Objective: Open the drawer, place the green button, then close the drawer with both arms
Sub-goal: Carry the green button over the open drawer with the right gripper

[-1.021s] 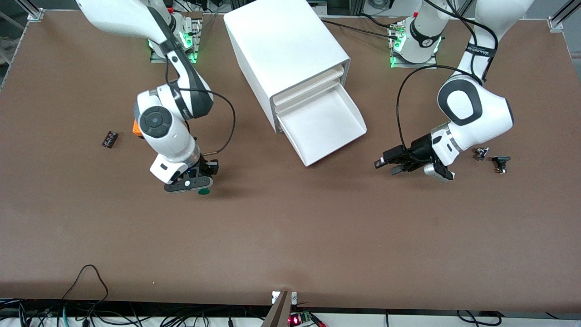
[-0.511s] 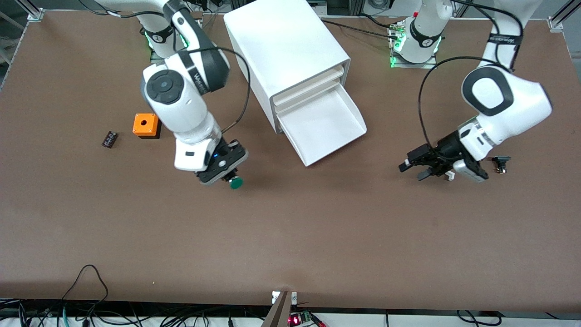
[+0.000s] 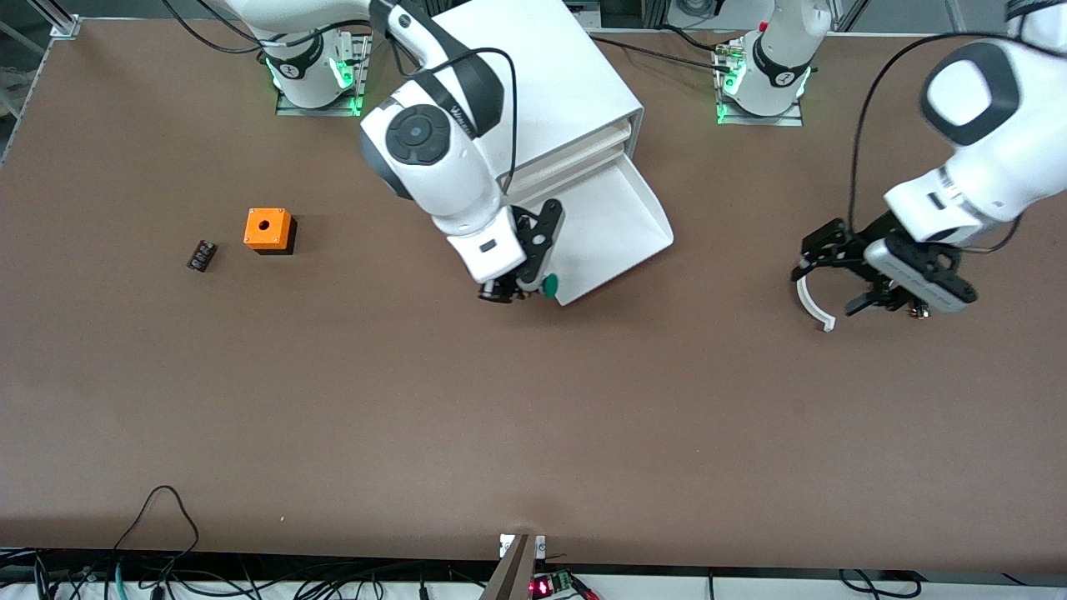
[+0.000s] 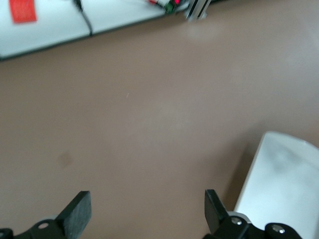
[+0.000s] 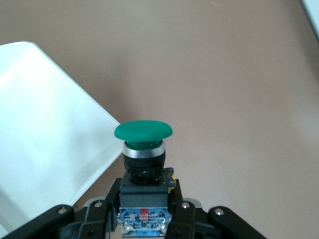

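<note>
Starting at the right arm's end of the table, the flat black block point(image 3: 201, 255) and the orange cube point(image 3: 268, 230) beside it lie untouched.

The big change is in the right arm. A second ago the right gripper point(image 3: 527, 282) hung over bare table nearer to the front camera than the cube. It has since swung toward the cabinet point(image 3: 533, 75) and now sits over the near corner of the drawer point(image 3: 621, 208). Its jaws are clamped on the dark body of the button point(image 3: 549, 287). In the right wrist view the green cap point(image 5: 143, 131) stands out past the fingertips, just at the drawer's edge point(image 5: 55, 129) rather than over the tray floor.

The drawer itself stands pulled out and has nothing in it, so we judge the opening step done and the placing step in hand. The button needs to go a little further over the tray before it is let go. Released here, it could strike the sloped wall or fall onto the table.

The left arm has drawn away toward its own end of the table. The left gripper point(image 3: 838, 279) hovers over bare table well apart from the drawer. Its fingers point(image 4: 76, 211) are spread wide and hold nothing. We take it to be waiting for the closing step.
</note>
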`<state>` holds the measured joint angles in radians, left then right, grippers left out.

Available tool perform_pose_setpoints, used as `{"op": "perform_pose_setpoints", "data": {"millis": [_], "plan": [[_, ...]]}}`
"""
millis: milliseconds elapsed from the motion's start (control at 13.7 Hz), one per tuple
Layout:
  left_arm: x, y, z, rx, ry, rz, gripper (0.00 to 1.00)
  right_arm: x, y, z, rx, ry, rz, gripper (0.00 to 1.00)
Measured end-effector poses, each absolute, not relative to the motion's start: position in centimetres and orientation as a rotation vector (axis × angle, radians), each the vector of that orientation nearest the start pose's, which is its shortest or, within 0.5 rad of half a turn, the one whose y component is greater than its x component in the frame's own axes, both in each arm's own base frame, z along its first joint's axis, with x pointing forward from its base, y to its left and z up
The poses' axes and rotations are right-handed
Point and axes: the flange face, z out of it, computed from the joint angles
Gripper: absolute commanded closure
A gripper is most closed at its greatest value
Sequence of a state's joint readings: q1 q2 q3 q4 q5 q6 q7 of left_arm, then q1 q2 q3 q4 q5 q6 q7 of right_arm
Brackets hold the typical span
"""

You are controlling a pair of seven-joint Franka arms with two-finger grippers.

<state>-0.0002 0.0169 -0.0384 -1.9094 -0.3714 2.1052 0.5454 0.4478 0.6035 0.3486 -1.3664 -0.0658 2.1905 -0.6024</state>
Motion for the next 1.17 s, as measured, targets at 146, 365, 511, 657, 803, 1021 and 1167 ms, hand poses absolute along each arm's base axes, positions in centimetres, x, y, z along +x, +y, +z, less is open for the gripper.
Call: {"op": "perform_pose_setpoints", "data": {"millis": [146, 365, 511, 657, 803, 1021, 1167], "plan": [[57.7, -2.6, 54.6, -3.268, 0.580, -0.262, 0.00, 53.1, 52.0, 39.9, -2.191, -2.073, -0.326, 0.64], [56.3, -2.7, 59.1, -3.192, 0.267, -0.083, 0.00, 48.0, 57.4, 37.9, -2.052, -2.307, -0.227, 0.64], [56.0, -2.7, 59.8, -3.175, 0.069, -0.038, 0.00, 46.1, 59.4, 35.7, -1.966, -2.426, -0.143, 0.64], [55.8, -2.5, 59.5, -3.153, -0.094, -0.005, 0.00, 46.1, 59.7, 33.5, -1.903, -2.487, -0.099, 0.64], [55.8, -2.5, 59.3, -3.133, -0.212, 0.010, 0.00, 46.8, 59.4, 31.6, -1.877, -2.507, -0.065, 0.64], [55.8, -2.3, 59.5, -3.123, -0.327, 0.003, 0.00, 46.5, 59.6, 29.8, -1.860, -2.521, -0.030, 0.63], [55.8, -2.3, 59.7, -3.122, -0.339, -0.002, 0.00, 45.6, 60.2, 29.4, -1.840, -2.535, -0.021, 0.63]]}}
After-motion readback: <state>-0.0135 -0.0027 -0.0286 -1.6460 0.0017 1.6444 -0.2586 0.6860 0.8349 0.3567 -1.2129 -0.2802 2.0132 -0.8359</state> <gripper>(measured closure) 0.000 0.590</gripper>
